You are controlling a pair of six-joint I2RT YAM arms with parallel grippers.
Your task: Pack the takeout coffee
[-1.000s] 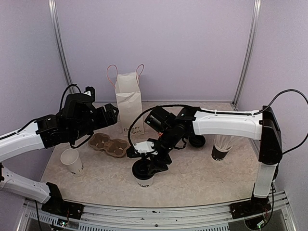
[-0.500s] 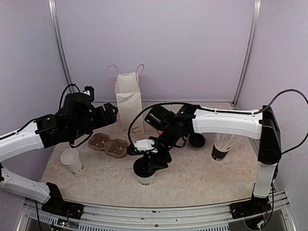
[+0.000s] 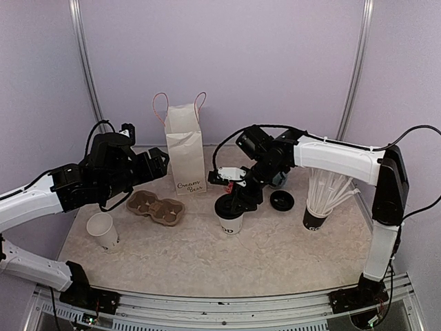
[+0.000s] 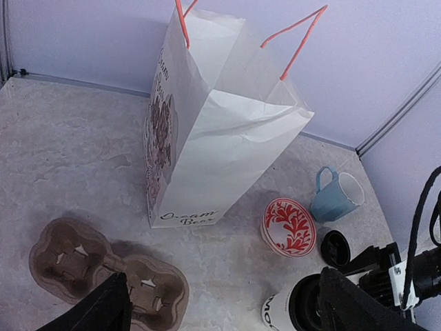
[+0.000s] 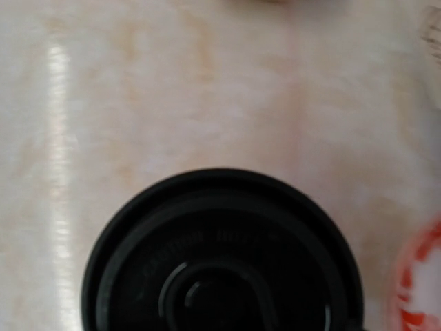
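From above, the right gripper sits clamped on the top of the lidded cup. This is a small white paper cup with black lettering and a round black plastic lid. It stands near the middle of the beige marbled table, at 4 o'clock from the tall white paper bag with pink handles. A loose round black plastic lid lies just beside the cup at 2 o'clock. A dark cup of white straws stands farther off at 3 o'clock. The open cup, small, white and lidless, stands at 8 o'clock from the brown moulded-pulp two-hole carrier. The left gripper hovers at 12 o'clock of the carrier.

From the left wrist, its dark fingers are spread wide with nothing between them. The carrier lies at 7 o'clock from the bag. A red-patterned round bowl and a light blue mug sit at 4 o'clock.

From the right wrist, the black lid fills the lower half of the frame. The fingers are out of sight.
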